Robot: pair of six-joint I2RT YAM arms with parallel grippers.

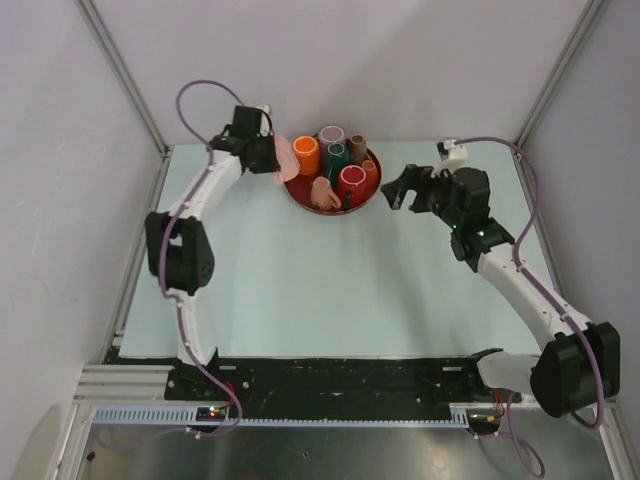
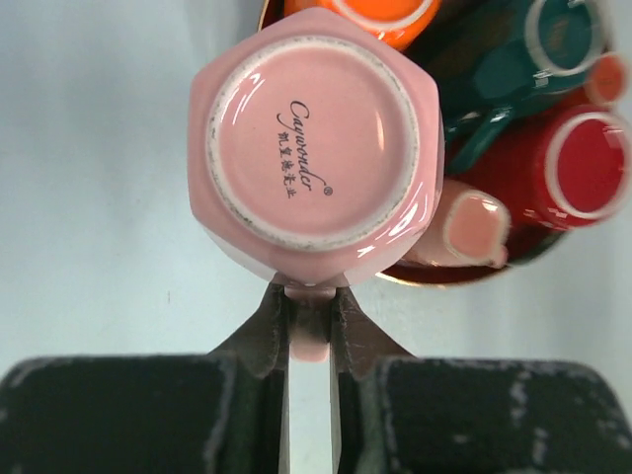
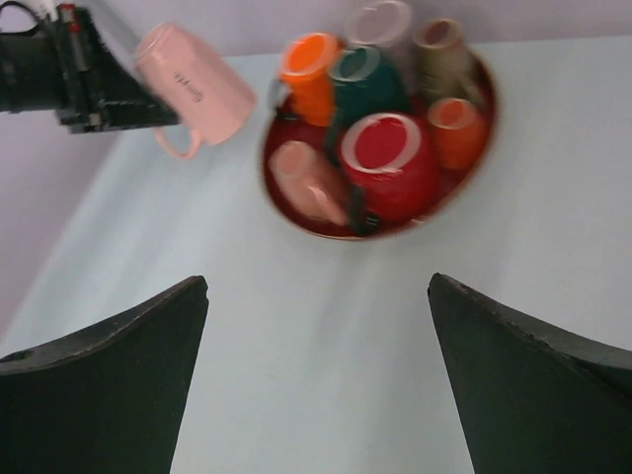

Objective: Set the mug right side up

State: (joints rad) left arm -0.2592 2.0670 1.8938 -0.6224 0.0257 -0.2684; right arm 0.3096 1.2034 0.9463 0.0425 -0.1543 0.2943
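The pink mug (image 2: 311, 138) shows its round, printed base to the left wrist camera. Its handle (image 2: 311, 331) is pinched between the fingers of my left gripper (image 2: 311, 296), which is shut on it. In the right wrist view the pink mug (image 3: 193, 84) hangs tilted from the left gripper (image 3: 109, 94), just left of the red tray (image 3: 326, 234). From above, the mug (image 1: 285, 160) sits at the tray's left edge. My right gripper (image 1: 395, 190) is to the right of the tray, with its jaws wide apart and nothing between them (image 3: 316, 286).
The red tray (image 1: 335, 211) at the back middle of the table holds several mugs: orange (image 1: 306, 154), teal (image 1: 335, 158), red (image 1: 352, 182) and pink. The enclosure's walls stand close behind the tray.
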